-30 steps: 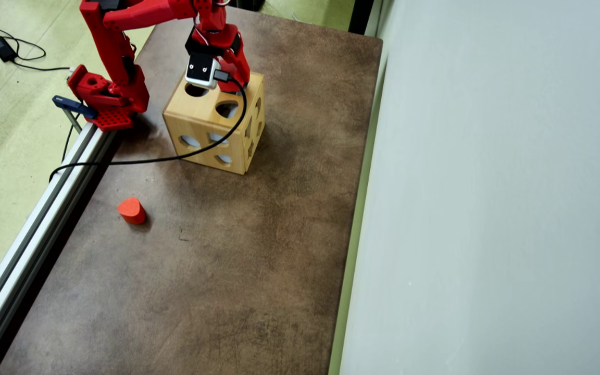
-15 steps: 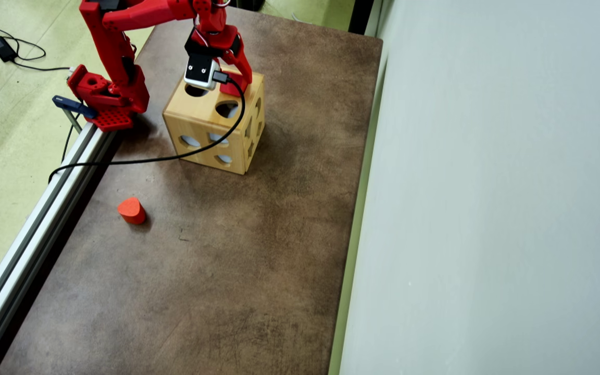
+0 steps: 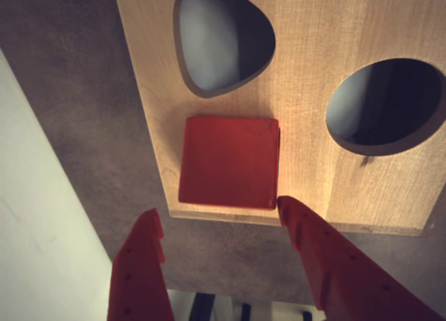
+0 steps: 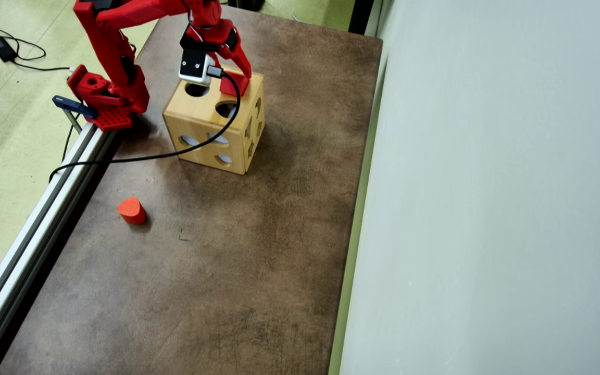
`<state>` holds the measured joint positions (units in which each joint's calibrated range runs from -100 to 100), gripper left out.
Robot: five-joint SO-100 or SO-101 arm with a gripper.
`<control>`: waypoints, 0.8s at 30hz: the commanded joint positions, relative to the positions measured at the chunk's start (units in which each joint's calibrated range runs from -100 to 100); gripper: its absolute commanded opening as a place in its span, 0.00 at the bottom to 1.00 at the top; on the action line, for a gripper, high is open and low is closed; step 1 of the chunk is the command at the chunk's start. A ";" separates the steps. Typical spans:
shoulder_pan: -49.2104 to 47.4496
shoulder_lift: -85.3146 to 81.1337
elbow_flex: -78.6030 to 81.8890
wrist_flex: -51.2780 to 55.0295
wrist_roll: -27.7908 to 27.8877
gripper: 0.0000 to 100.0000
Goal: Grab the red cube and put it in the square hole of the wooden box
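One red cube (image 3: 228, 162) sits in the square hole (image 3: 278, 154) on top of the wooden box (image 3: 334, 35), its flat face up and its edges squared to the cutout, so no axis is longer than another; only a dark sliver of the hole shows along one side. The gripper (image 3: 219, 220) hangs just above it, jaws part open and holding nothing. The single box stands near the worktop's (image 4: 216, 271) far edge, with one orange-red teardrop block (image 4: 132, 210) lying well apart near the left edge in the overhead view.
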<state>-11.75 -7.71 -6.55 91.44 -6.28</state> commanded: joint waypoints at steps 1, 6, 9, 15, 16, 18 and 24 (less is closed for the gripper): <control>0.75 -4.14 -1.41 0.27 0.34 0.23; 5.73 -3.63 -0.70 -0.21 0.34 0.09; 8.11 -3.29 -0.70 -0.69 0.34 0.04; 8.33 2.23 -1.41 -0.85 0.39 0.02; 8.33 3.93 -1.50 -0.85 0.39 0.02; 8.33 6.57 -1.59 -0.93 0.39 0.02; 6.10 11.49 -1.59 -5.20 0.44 0.02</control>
<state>-4.06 1.86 -7.00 89.27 -6.18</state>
